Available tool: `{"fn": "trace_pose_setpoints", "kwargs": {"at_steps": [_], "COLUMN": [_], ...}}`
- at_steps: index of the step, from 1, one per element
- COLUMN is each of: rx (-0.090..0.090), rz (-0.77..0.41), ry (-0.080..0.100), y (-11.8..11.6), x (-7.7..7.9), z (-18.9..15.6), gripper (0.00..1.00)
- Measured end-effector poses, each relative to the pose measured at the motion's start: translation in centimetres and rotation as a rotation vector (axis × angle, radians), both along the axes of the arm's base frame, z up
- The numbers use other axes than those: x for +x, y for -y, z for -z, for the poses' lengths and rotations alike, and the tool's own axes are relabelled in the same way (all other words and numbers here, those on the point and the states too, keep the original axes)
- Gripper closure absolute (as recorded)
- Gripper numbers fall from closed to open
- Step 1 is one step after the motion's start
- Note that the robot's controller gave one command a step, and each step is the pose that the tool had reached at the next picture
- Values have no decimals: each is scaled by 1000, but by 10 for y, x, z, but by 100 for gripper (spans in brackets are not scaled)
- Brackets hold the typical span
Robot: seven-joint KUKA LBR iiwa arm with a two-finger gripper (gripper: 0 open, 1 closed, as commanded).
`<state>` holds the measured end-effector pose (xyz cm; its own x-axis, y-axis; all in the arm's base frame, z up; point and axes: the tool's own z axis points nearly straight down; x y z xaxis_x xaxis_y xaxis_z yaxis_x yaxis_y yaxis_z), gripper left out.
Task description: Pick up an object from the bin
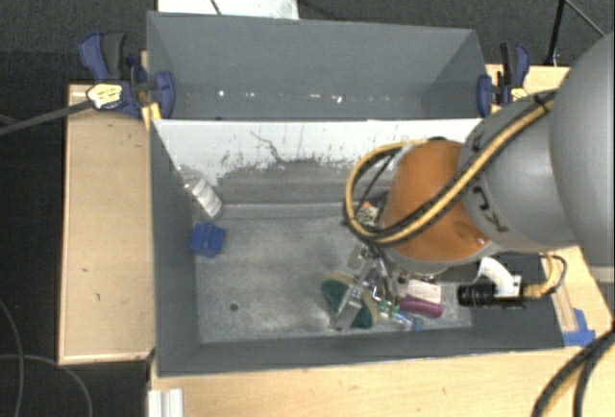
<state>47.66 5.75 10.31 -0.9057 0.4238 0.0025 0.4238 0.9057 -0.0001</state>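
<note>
Dark green piece [334, 293], small and rounded with a dull teal cast, lies on the floor of the grey bin [279, 276], close to the front wall and somewhat right of the middle. Its left part shows plainly; its middle is crossed by the metal of the pincer [357, 302], which is down at the bin floor directly against it. Whether the pincer is spread, pressed together or pinching the green piece cannot be told, since its tip is tangled with the things around it.

Just right of the pincer lie a purple oblong thing [428, 308] and, touching it on its upper side, a small white piece [423, 291]; a bit of pale blue-green peeks out below them. These few form a small heap with the green piece.

Above the pincer sits the round orange cover [432, 204] of the wrist, with black and yellow cables [369, 177] looping round it, and the grey arm [562, 165] fills the right side.

Well apart, by the left wall, a blue block [207, 239] lies on the floor, and a clear plastic thing [203, 195] lies just beyond it.
</note>
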Motion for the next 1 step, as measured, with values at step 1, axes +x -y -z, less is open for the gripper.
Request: {"fn": "trace_pose_setpoints", "kwargs": {"at_steps": [1], "rx": [-1], "rz": [27], "ry": [-2], "y": [6], "x": [9], "z": [35], "gripper": [0]}}
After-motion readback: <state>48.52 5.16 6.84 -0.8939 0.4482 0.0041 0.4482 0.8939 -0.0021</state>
